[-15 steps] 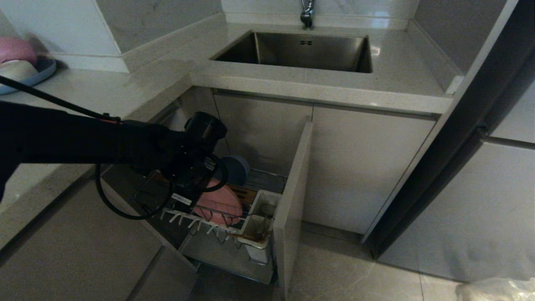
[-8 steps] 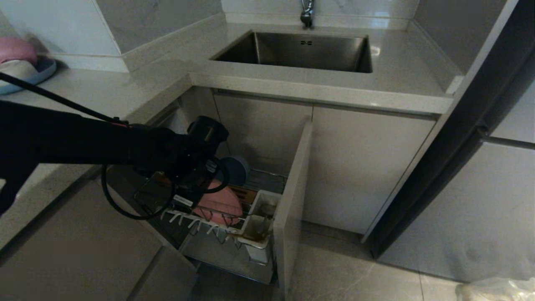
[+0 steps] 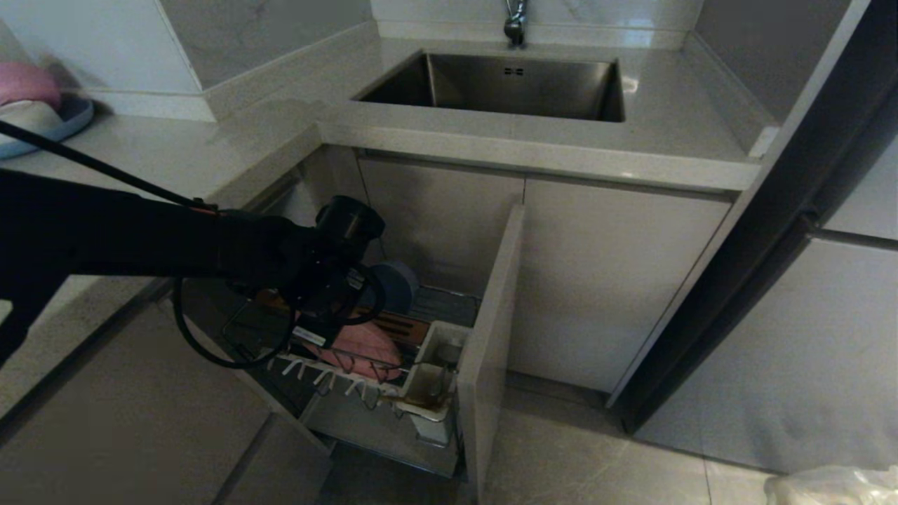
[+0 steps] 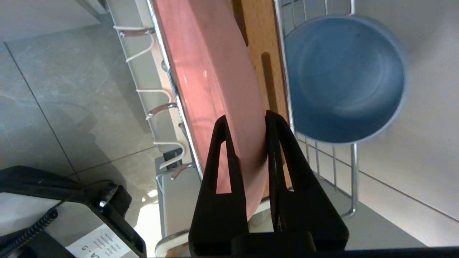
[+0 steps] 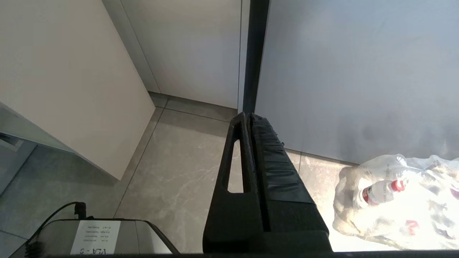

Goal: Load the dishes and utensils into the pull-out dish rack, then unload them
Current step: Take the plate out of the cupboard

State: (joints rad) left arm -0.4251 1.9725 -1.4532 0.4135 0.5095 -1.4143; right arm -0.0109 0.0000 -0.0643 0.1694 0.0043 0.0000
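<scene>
Loading looks done: bowl [image 4: 344, 79] sits in the rack [image 4: 319, 157], and the left tool [image 4: 247, 123] is pinching the plate [image 4: 211, 82] rim, so unloading's barely started. Right tool [image 5: 249, 118] pressed together, idle.

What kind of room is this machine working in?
Most likely a home kitchen: a steel sink set into a stone counter, cabinets below, and a pull-out dish rack holding a pink plate and a blue bowl.

The plate [image 4: 211, 82] is salmon pink, the bowl [image 4: 344, 79] matte blue-grey. The rack [image 4: 315, 157] is chrome wire with a light brown wooden strip [image 4: 263, 39] and white pegs [image 4: 143, 53]. Both grippers [image 4: 245, 123] [image 5: 247, 118] are black. The bench [image 3: 491, 133] is pale speckled stone, the floor [image 5: 172, 172] grey veined tile.
</scene>
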